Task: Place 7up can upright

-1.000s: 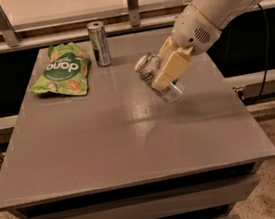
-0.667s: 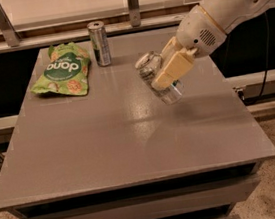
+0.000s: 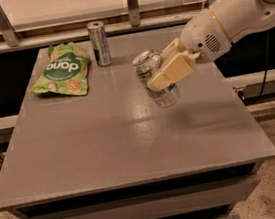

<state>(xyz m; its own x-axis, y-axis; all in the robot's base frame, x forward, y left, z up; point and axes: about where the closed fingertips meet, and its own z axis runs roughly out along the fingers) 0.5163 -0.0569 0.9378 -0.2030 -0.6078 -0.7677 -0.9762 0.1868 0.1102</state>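
Nearest the camera is the front edge of the grey table (image 3: pixel 107 150) with its drawer fronts (image 3: pixel 140 206) underneath; middle of the tabletop is bare. A bit further back, right of centre, the gripper (image 3: pixel 161 72) comes in from the right on a chunky white arm (image 3: pixel 238 15) - its cream fingers (image 3: pixel 170 71) are clamped around the 7up can (image 3: pixel 146 66). The can is tilted, silver top leaning up and to the left, bottom end held clear of the tabletop. Toward the far edge there's a green chip bag (image 3: pixel 62 71) lying flat on the left; just right of it a tall slim can (image 3: pixel 99 43) stands upright - well apart from the gripper.
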